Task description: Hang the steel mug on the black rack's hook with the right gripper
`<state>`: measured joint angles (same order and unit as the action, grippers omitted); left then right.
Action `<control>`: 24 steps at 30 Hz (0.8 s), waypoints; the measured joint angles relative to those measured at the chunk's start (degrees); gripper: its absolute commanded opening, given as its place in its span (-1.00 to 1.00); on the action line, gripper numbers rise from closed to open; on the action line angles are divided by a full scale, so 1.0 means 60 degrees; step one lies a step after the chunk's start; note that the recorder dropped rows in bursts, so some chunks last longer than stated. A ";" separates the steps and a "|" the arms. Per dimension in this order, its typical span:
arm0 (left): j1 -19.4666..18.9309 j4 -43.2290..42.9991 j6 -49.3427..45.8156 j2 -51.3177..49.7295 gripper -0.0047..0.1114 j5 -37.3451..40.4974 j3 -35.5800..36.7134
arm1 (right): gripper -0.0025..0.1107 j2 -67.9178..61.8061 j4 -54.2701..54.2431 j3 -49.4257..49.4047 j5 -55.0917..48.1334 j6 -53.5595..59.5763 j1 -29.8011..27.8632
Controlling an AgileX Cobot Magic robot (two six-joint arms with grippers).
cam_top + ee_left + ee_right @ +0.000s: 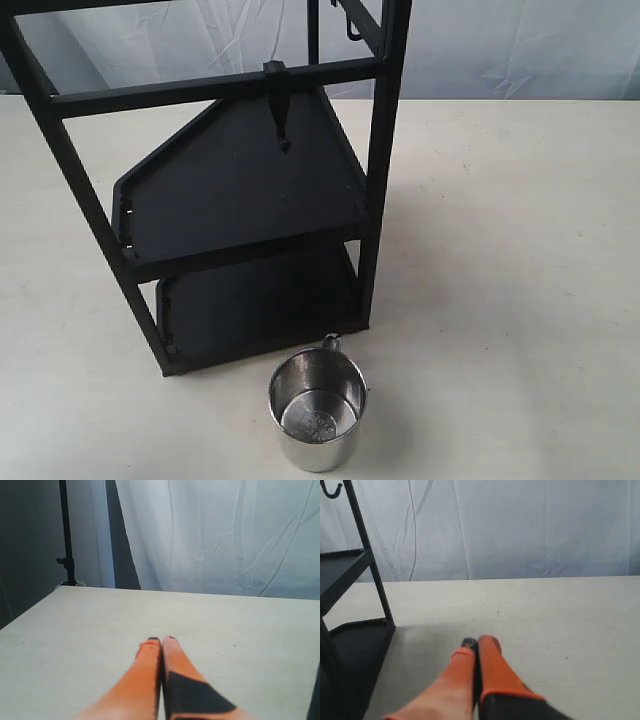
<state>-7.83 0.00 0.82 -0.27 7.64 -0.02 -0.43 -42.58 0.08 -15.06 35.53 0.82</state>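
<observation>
The steel mug (318,410) stands upright on the table in front of the black rack (240,190), its handle turned toward the rack's foot. The long hook (278,105) hangs from the rack's front crossbar, its tip pointing down over the upper shelf. Neither gripper shows in the exterior view. In the right wrist view my right gripper (477,641) is shut with nothing between its orange pads, well above the bare table, the rack (367,555) to one side. My left gripper (161,639) is shut and empty over the table.
A smaller thin hook (352,28) hangs on the rack's upper right side bar, also seen as a thin hook (331,491) in the right wrist view. White curtains (215,535) back the pale table (520,250). A black stand pole (66,535) rises beyond the table's corner.
</observation>
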 measured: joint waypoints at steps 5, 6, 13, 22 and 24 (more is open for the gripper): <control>0.0000 0.0000 0.0000 0.0000 -0.89 0.0000 0.0000 | -0.95 0.0000 -0.2422 0.0000 0.0795 -0.0294 0.0000; 0.0000 0.0000 0.0000 0.0000 -0.89 0.0000 0.0000 | -0.95 0.0000 -0.3475 0.0000 0.1041 -0.0454 0.0000; 0.0000 0.0000 0.0000 0.0000 -0.89 0.0000 0.0000 | -0.95 0.0000 -0.9030 0.0000 0.1706 -0.0947 0.0000; 0.0000 0.0000 0.0000 0.0000 -0.89 0.0000 0.0000 | -0.96 -0.0106 -0.8460 0.1573 0.0642 0.1156 0.0000; 0.0000 0.0000 0.0000 0.0000 -0.89 0.0000 0.0000 | -0.96 -0.0660 -0.7174 0.2410 -0.0185 0.1817 0.0000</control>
<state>-7.83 0.00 0.82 -0.27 7.64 -0.02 -4.39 -85.62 14.54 -16.17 46.43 0.82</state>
